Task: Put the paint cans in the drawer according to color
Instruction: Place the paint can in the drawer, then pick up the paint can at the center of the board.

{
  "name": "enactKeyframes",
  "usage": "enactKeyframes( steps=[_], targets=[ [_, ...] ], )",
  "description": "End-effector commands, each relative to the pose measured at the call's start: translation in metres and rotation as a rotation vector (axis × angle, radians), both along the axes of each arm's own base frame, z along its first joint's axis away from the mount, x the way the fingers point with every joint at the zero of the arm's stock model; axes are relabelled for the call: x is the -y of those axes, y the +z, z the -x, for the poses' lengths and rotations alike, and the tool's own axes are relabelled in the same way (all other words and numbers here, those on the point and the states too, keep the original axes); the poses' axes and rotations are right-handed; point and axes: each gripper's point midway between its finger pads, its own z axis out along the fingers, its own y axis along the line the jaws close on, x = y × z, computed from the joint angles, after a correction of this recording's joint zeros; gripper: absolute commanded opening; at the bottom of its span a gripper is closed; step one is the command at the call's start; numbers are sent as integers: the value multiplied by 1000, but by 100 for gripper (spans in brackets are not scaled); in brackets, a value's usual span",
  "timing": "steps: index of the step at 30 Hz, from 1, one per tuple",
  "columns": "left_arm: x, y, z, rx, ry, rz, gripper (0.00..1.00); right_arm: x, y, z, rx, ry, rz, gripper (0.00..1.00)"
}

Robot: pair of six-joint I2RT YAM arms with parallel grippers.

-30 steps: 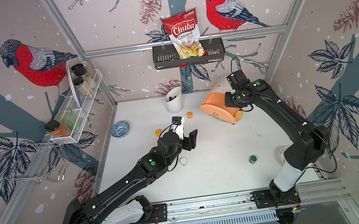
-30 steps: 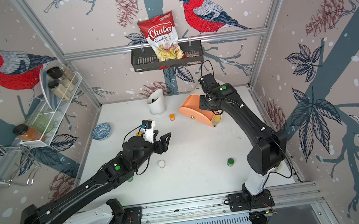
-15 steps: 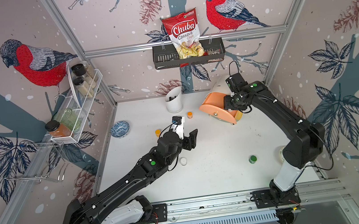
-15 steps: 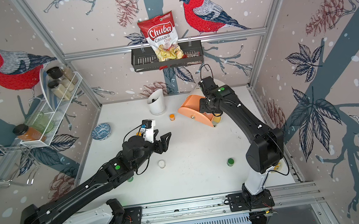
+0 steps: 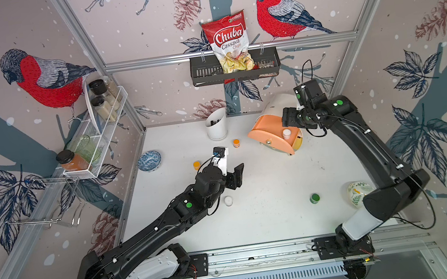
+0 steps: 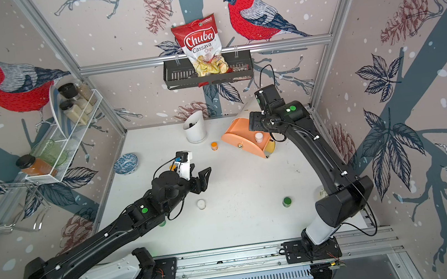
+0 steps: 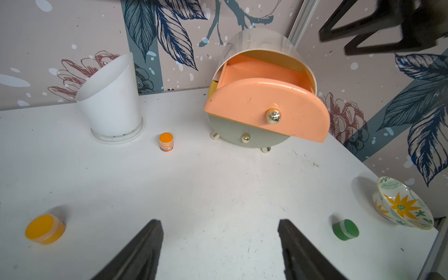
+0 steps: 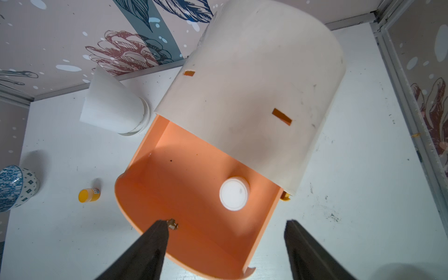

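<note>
Right gripper (image 8: 226,221) opened; white can (image 8: 234,193) released into peach drawer (image 8: 181,174).

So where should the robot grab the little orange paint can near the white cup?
Around its side wall, under the lid, coming straight down from above. The orange paint can stands upright, lid up, apart from the white holder cup and the drawer chest, so the left gripper's fingers can probably drop either side.
</note>
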Motion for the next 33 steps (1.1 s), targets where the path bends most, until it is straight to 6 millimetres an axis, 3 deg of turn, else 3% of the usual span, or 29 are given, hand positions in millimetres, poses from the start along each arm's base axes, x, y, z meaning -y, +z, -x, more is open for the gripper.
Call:
enactKeyframes(
  steps=[1, 6, 12, 23, 33],
  targets=[
    [-8, -37, 1, -115, 49, -64, 75, 3, 15, 15, 46, 6, -19, 80],
    [-12, -97, 15, -330, 62, -165, 72, -19, 32, 46, 156, 73, -75, 81],
    [-26, -145, 41, -518, 85, -221, 65, -17, 48, 69, 251, 54, -151, 81],
    [-43, -184, 55, -608, 138, -269, 58, -23, 45, 84, 263, 71, -222, 80],
    [-28, -203, 52, -627, 95, -262, 44, -35, 43, 101, 244, 108, -268, 80]
  ],
)
